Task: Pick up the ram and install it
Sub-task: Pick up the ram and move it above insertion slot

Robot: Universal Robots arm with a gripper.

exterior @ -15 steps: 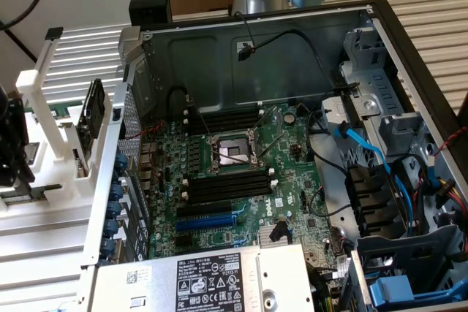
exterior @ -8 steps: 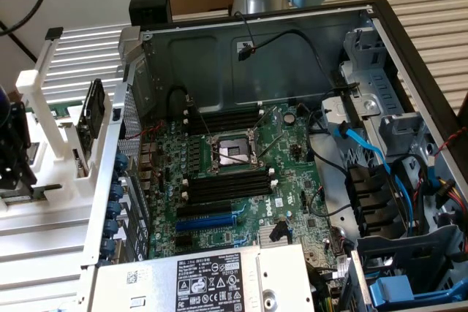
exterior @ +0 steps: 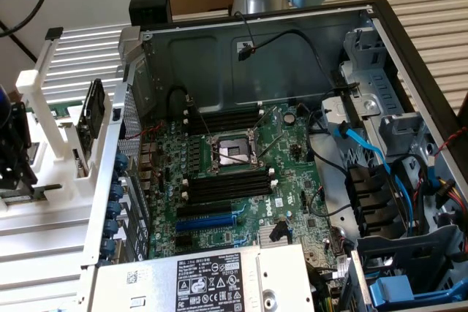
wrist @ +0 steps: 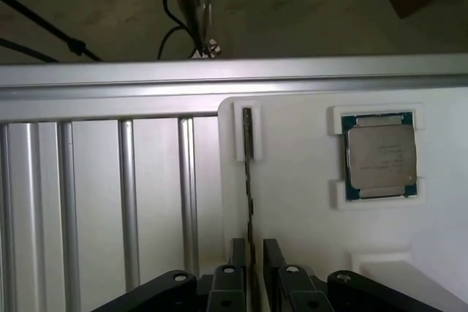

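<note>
Near one worktop [wrist: 110, 82] edge, standing on its long edge in a white holder [wrist: 307, 210]: ram [wrist: 248, 180], beside a silver processor [wrist: 381, 156]. Straddled by released tool [wrist: 254, 246], jaws spread either side, not clamping.

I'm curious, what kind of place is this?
Probably a robot workshop for building computers: an open grey metal computer case with a green motherboard, and a square silver processor chip in a white plastic holder.

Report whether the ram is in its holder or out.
In: the ram stands on edge in the white holder, straddled by the open gripper.
</note>
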